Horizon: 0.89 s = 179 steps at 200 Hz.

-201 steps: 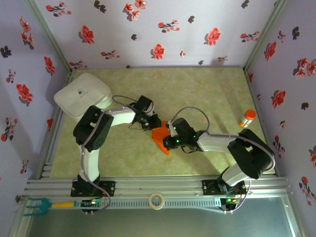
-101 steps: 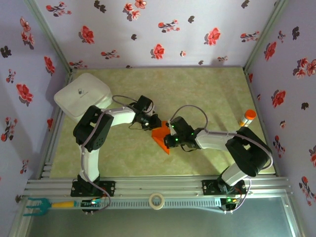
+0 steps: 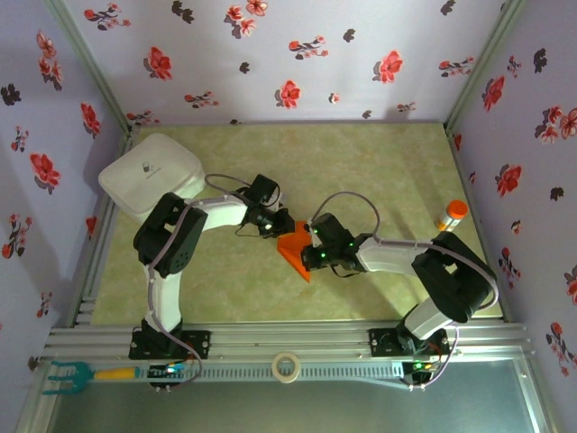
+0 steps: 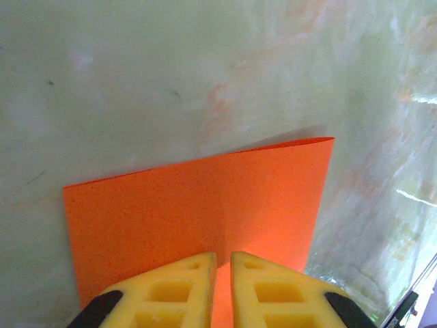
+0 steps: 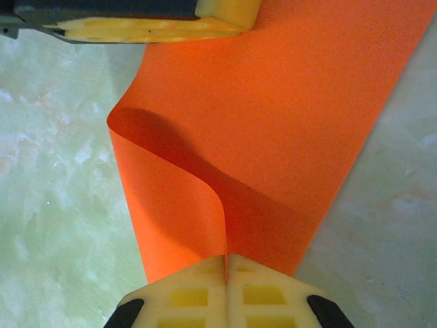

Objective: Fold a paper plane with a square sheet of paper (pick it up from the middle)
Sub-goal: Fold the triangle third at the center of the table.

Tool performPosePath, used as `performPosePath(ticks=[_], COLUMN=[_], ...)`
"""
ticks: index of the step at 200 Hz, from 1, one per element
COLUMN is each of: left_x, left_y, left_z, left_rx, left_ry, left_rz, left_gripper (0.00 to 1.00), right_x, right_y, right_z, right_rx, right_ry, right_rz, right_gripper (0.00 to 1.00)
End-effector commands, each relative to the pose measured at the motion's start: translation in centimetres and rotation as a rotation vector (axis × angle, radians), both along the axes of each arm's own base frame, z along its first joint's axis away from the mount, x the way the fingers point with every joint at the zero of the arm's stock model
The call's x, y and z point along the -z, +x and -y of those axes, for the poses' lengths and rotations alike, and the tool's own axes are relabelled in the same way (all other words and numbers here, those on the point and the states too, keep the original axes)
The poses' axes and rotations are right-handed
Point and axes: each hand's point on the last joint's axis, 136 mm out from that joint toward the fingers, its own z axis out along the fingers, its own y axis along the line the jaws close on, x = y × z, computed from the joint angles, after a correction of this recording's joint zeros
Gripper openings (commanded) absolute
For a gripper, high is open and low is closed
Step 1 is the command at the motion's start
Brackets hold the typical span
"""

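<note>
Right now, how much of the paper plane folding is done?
Only the start. Done: the orange sheet shows one faint middle crease. In hand: the left claw presses down on the sheet, and the right claw pinches a flap that curls over, not pressed flat. Left: flattening that fold, then the nose and wing folds; it looks nothing like a pointed dart yet.

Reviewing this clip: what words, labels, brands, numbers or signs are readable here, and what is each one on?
Nothing legible in these pictures.
White box: a small dark mark on its lid, too small to read.
Orange paper: plain, no print.
Bottle: too small to tell whether it has a label.
</note>
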Motion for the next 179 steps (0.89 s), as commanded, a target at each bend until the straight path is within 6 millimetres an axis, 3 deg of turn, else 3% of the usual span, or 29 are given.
performPosePath(ticks=[1, 179], left_x=[1.20, 1.16], left_y=[-1.16, -1.16], left_z=[-1.32, -1.24], left_rx=[-0.001, 0.002], left_ry=[0.069, 0.064], left_rz=[-0.027, -0.026], left_gripper=[0.16, 0.15], right_x=[-0.22, 0.00], right_y=[0.69, 0.84], right_z=[0.21, 0.41], right_rx=[0.014, 0.021], right_ry=[-0.019, -0.043], right_rz=[0.015, 0.011], right_gripper=[0.04, 0.05])
